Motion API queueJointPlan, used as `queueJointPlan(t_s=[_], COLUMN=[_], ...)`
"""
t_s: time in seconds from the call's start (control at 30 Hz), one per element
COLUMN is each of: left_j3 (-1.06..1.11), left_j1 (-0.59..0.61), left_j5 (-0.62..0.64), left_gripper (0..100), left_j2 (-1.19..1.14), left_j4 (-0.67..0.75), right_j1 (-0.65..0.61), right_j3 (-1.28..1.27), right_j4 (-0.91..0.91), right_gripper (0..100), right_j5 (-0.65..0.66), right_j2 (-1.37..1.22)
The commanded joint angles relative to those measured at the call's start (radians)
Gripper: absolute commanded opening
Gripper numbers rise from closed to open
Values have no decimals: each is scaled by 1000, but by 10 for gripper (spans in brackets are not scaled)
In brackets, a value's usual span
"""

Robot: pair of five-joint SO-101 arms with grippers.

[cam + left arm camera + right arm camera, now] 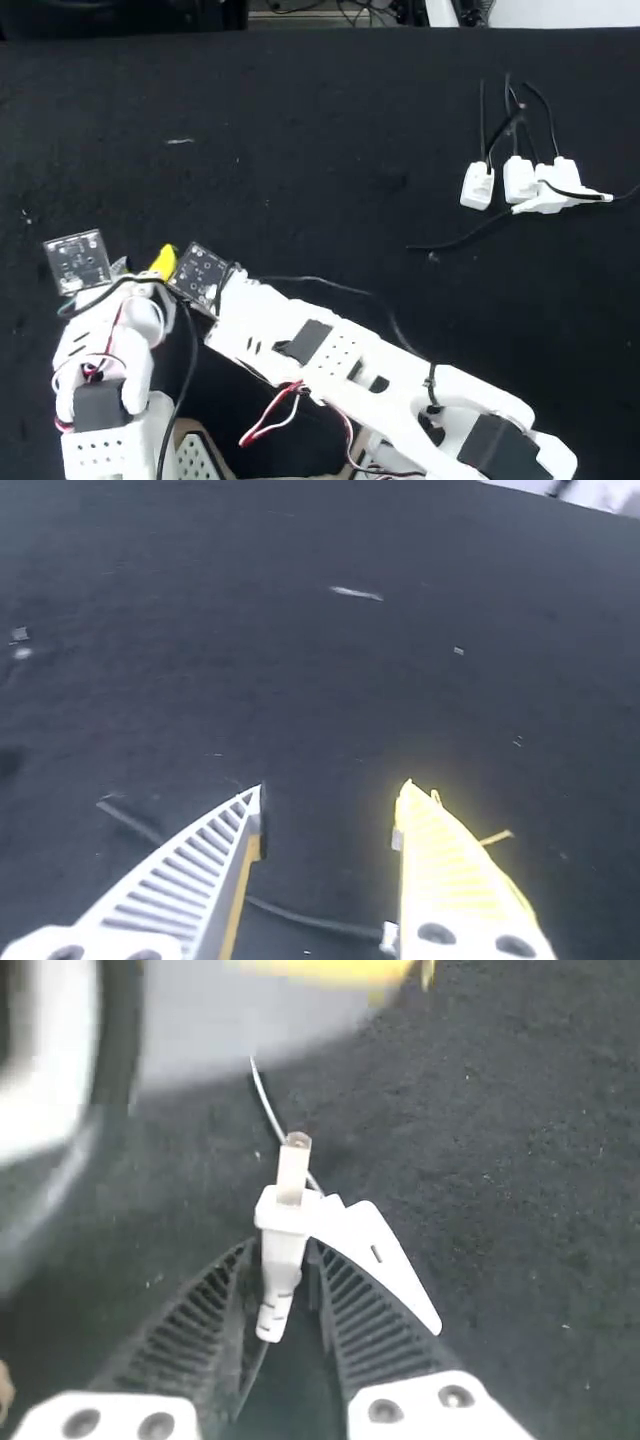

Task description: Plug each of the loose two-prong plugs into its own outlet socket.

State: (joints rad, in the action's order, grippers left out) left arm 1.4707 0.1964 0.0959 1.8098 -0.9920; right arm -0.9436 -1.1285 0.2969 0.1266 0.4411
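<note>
we see the plug (282, 1222) as a small white moulded plastic piece: a narrow, rounded stem, a squarer collar, and a pale flat prong pointing away from the wrist. a smooth white wedge-shaped piece lies against it, and we cannot tell whether it belongs to the plug. the right gripper (285, 1260) pinches the stem between two black ribbed fingers, closed tight on it just above the cloth (520, 1140), a dark, fuzzy, lint-flecked fabric. in the high view that arm ends at the near left of the cloth, well apart from the sockets (519, 180), glossy white blocks clustered at the far right with thin black cords (470, 232) trailing off them. the left gripper (330, 805) stands spread, one white ridged finger and one yellow, with bare cloth between them.
</note>
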Motion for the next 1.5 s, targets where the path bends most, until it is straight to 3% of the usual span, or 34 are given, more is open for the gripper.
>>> queueJointPlan(t_s=[0.0,0.3,0.5,1.47], left_j3=[-31,18,21,68], left_j1=[-67,-93,-91,-93], left_j5=[2,-91,-118,-117], left_gripper=[223,223,223,223], left_j2=[5,5,5,5], left_j4=[-5,2,2,46], right_j1=[12,14,14,14], right_j3=[4,5,-53,-232], right_j4=[-32,-26,-3,-11], right_gripper=[10,10,10,10], right_j5=[-23,-23,-23,-31], right_j2=[44,56,211,598])
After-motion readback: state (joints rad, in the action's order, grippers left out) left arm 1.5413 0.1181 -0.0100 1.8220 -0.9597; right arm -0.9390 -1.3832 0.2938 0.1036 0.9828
